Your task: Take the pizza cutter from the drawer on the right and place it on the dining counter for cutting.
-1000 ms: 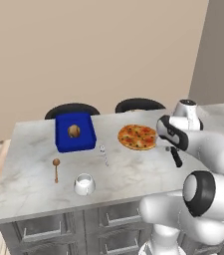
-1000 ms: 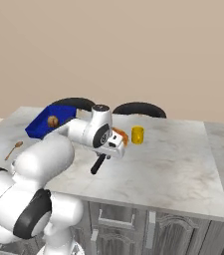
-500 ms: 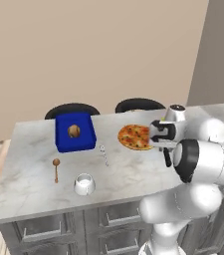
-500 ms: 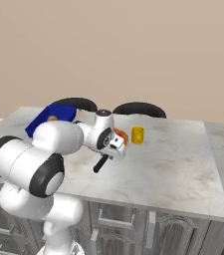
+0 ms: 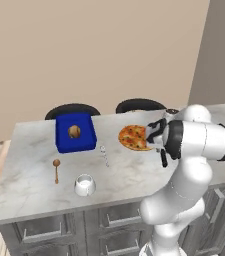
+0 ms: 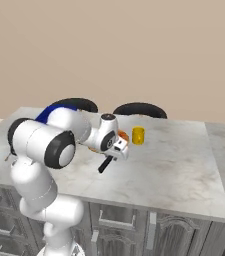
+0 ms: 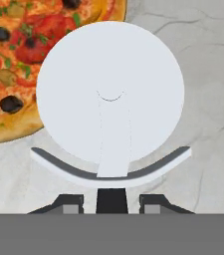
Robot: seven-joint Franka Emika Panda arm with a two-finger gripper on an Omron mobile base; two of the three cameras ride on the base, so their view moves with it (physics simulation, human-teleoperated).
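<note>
The pizza cutter [image 7: 111, 92] hangs just above the dining counter [image 5: 124, 172], and my gripper [image 7: 111, 201] is shut on it. Its round white wheel lies over the edge of a pizza [image 7: 14, 60] in the hand view. The black handle [image 5: 163, 158] sticks down and out below the hand, right of the pizza [image 5: 133, 137]. From the right base view, the gripper [image 6: 118, 150] holds the cutter's handle [image 6: 104, 165] slanting toward the counter [image 6: 174, 170]. The counter's drawers are in view.
On the counter stand a blue box [image 5: 75, 131] with a brown lump inside, a wooden spoon [image 5: 56, 169], a white bowl [image 5: 84, 185] and a thin silvery utensil [image 5: 104, 154]. A yellow cup [image 6: 138, 135] stands behind the hand. Two dark stools sit beyond the far edge.
The arm's elbow has swung round in front of the cameras. The hand with the cutter has shifted a little left, toward the pizza, and stays shut on it.
</note>
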